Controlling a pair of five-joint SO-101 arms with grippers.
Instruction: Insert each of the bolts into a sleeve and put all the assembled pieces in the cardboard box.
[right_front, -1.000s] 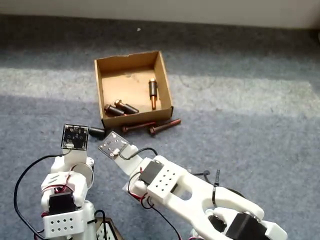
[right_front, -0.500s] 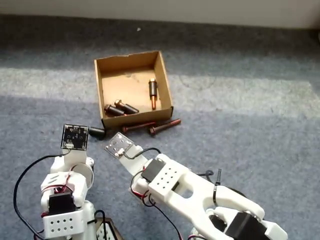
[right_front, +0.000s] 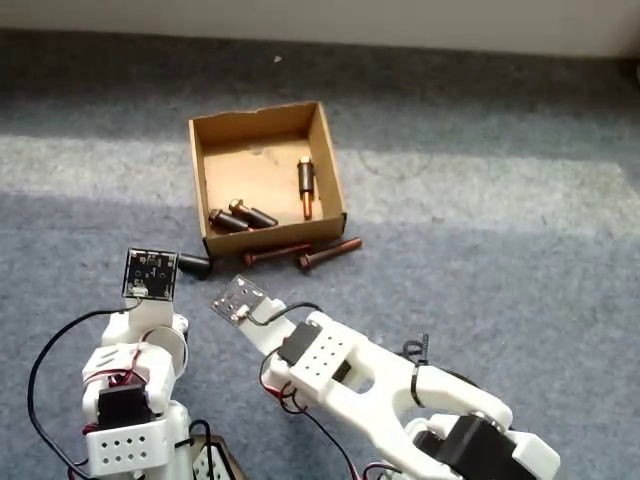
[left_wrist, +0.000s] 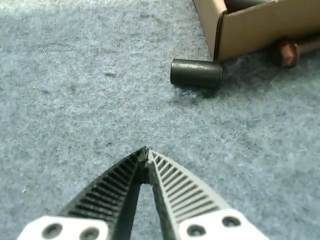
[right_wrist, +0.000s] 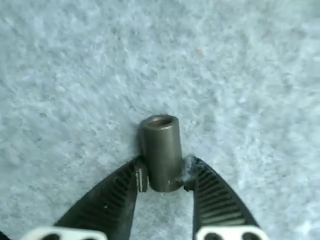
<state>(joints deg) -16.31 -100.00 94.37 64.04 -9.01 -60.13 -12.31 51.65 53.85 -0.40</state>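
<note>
— Where is your sleeve now?
— Your right jaws are closing on a sleeve (right_wrist: 161, 152), its open end pointing away, I think so that a bolt can enter.
— And the left?
— Your left jaws are pressed together, empty. Another sleeve (right_front: 193, 265) lies left of centre, beside the cardboard box (right_front: 290, 232) corner; loose bolts (right_front: 330, 253) lie along its front wall.
</note>
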